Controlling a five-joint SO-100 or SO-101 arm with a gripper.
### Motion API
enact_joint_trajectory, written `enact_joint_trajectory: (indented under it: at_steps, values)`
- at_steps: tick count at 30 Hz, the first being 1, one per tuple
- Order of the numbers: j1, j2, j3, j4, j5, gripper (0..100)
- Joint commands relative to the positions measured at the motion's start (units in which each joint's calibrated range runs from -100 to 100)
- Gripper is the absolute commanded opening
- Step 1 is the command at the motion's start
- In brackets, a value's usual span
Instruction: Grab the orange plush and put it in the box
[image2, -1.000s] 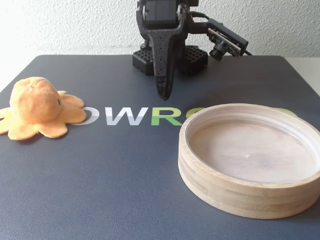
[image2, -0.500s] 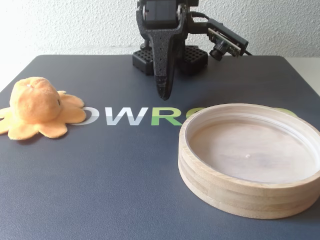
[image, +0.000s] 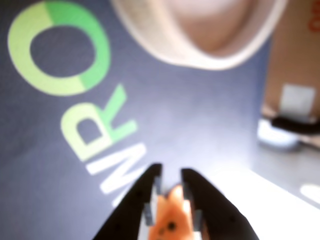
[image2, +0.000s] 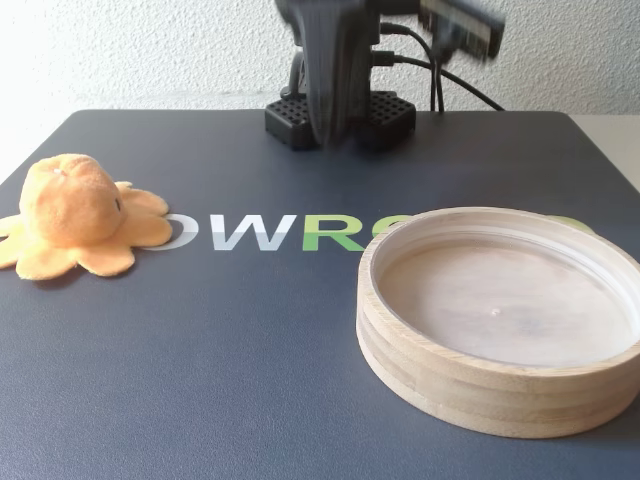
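— Nearest in the fixed view is the box (image2: 470, 400), low on the right and empty. Where's the plush?

— The plush (image2: 75, 210) is farther back on the left, sitting on the surface (image2: 200, 350), well apart from the box.

— And the fingers?

— The wrist view shows the fingers (image: 142, 195) with a narrow gap, gripping nothing. The orange bit behind them is the plush. The arm (image2: 330, 70) is blurred at the far edge.

— How should it be taken?

— It looks light and squashy, and its flaps are floppy. Pinch the dome head across its middle and close firmly, since it will give.
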Motion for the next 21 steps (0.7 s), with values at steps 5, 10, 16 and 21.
enact_joint_trajectory:
  at_steps: [5, 10, 16, 21]
  values:
    - [0.44, 41.94, -30.40, -2.00, -5.98, 4]
    - [1.63, 72.47, -59.23, 5.31, -10.97, 4]
    - [10.00, 101.89, -99.48, 26.19, -5.67, 5]
    - [11.87, 114.12, -113.63, 34.80, 8.76, 4]
